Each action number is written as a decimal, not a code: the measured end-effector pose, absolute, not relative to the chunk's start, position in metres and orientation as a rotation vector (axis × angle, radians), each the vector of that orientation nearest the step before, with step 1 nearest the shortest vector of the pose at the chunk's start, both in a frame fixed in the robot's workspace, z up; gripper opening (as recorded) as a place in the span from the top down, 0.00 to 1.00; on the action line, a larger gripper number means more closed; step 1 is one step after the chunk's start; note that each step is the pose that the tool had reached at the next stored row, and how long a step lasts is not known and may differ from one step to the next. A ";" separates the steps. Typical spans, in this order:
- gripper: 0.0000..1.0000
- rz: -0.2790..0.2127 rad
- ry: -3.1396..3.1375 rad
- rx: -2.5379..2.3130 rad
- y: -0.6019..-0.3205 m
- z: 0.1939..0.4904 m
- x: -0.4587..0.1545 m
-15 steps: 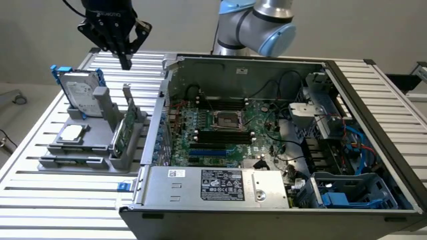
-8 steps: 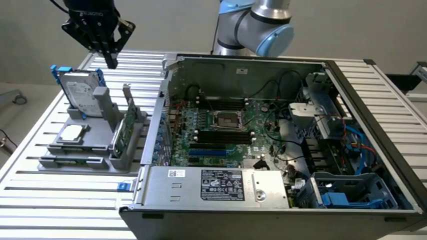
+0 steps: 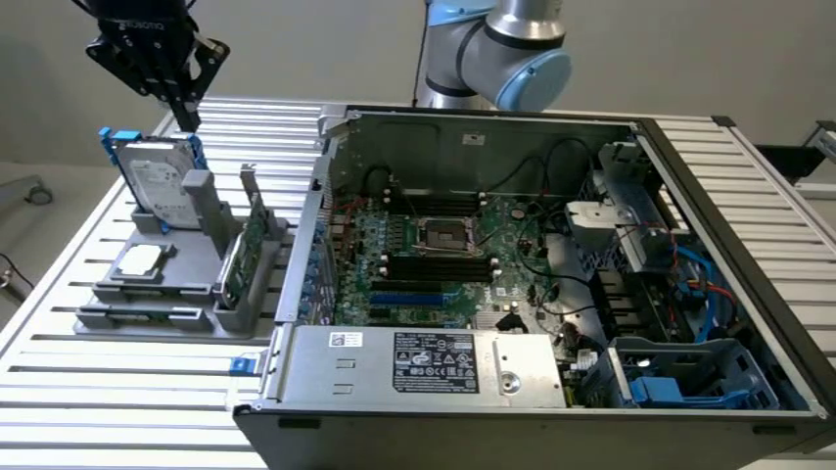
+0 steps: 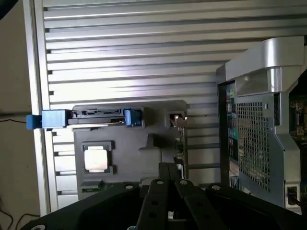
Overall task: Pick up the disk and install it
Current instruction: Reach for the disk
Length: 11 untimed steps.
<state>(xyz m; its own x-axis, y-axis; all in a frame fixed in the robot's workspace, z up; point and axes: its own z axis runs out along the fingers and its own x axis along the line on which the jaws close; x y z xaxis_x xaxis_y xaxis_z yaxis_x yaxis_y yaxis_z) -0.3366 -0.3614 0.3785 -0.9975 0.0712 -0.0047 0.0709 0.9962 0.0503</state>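
The disk stands upright on its edge at the back of a grey holder, its white label facing the exterior camera, with blue rails along its sides. My gripper hangs just above the disk's top corner, fingers pressed together and nothing between them. In the wrist view the disk appears edge-on, a dark strip between two blue rail ends, and my gripper points down over the grey holder, a little off from the disk.
The holder also carries a square silver chip and an upright green circuit card. An open computer case lies on the slatted metal table, with a blue drive cage at its near right corner.
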 end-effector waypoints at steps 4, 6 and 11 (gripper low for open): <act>0.89 0.080 3.132 0.111 -0.357 0.377 -0.355; 0.89 0.082 3.132 0.112 -0.354 0.376 -0.363; 0.89 0.085 3.128 0.111 -0.344 0.371 -0.378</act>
